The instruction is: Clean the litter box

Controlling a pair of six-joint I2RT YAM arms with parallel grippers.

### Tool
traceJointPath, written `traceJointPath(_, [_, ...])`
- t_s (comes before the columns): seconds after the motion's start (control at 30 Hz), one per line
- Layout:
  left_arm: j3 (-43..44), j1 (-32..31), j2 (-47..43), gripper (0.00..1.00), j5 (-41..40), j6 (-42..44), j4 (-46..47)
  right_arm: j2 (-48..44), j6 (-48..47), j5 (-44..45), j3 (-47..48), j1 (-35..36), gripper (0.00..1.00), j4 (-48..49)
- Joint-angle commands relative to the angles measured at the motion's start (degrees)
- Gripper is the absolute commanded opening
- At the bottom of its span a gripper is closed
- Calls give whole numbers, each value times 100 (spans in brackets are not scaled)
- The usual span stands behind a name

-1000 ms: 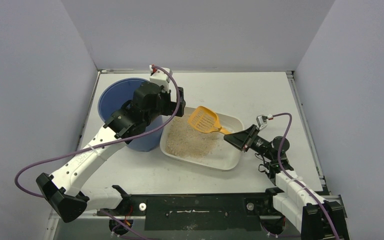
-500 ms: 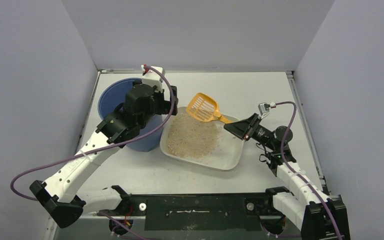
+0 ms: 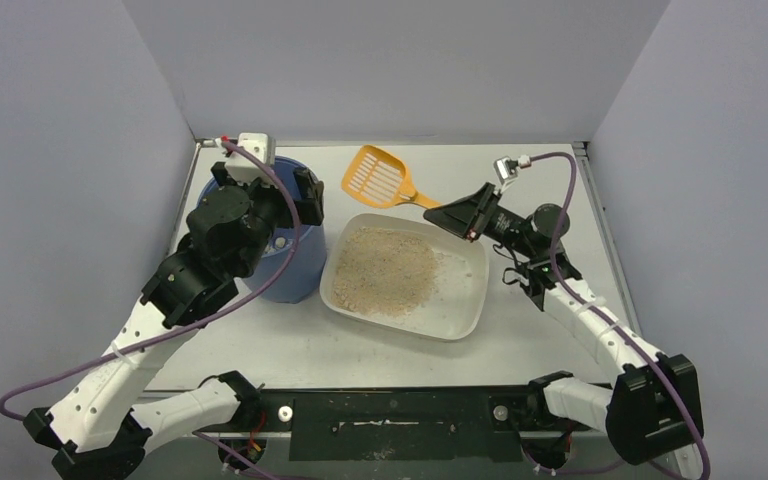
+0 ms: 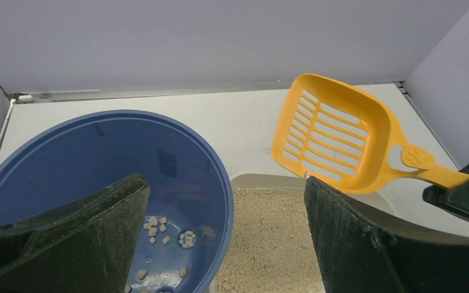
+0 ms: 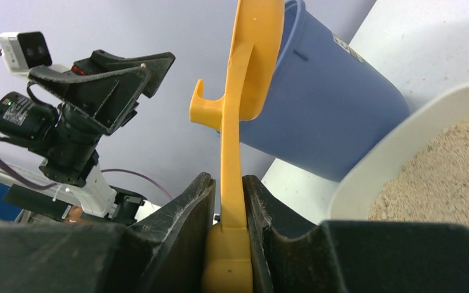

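The litter box is a cream tray of tan granules at mid-table; its far rim shows in the left wrist view. My right gripper is shut on the handle of the orange slotted scoop, which hangs above the table behind the tray, edge-on in the right wrist view. Nothing shows in the scoop head. My left gripper stands wide open over the rim of the blue bucket, holding nothing. Several pale clumps lie on the bucket floor.
The bucket stands against the tray's left side. Grey walls close in the table at the back and on both sides. The left arm's purple cable loops out to the left. A black rail runs along the near edge.
The right gripper has lifted the scoop from above the litter, up and back to the far side of the tray. The left arm has swung left, from the tray's edge to above the bucket.
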Motion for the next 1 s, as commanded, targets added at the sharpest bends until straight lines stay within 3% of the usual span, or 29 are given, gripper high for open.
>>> traceJointPath(0.0, [-31, 37, -207, 97, -185, 137, 344, 591, -764, 270, 1169, 546, 0, -288])
traceJointPath(0.13, [-47, 35, -314, 97, -134, 158, 269, 1291, -1856, 377, 2384, 1115, 0, -1382])
traceJointPath(0.33, [0, 42, -486, 97, -103, 191, 128, 2357, -4419, 659, 4630, 1764, 0, -3886])
traceJointPath(0.43, [5, 38, -640, 97, -172, 144, 98, 2712, -5499, 661, 5288, 2025, 0, -4495])
traceJointPath(0.57, [-61, 34, -872, 97, -280, 70, 104, 2733, -7397, 1587, 5491, 2574, 0, -4866])
traceJointPath(0.73, [-153, 39, -1099, 97, -391, 66, 146, 2449, -9919, 2836, 4899, 3212, 0, -4516])
traceJointPath(0.8, [-174, 30, -1148, 97, -418, 82, 151, 2384, -10364, 3179, 4769, 3355, 0, -4359])
traceJointPath(0.97, [-205, 34, -1163, 97, -425, 85, 119, 2426, -10437, 3288, 4988, 3393, 0, -4490])
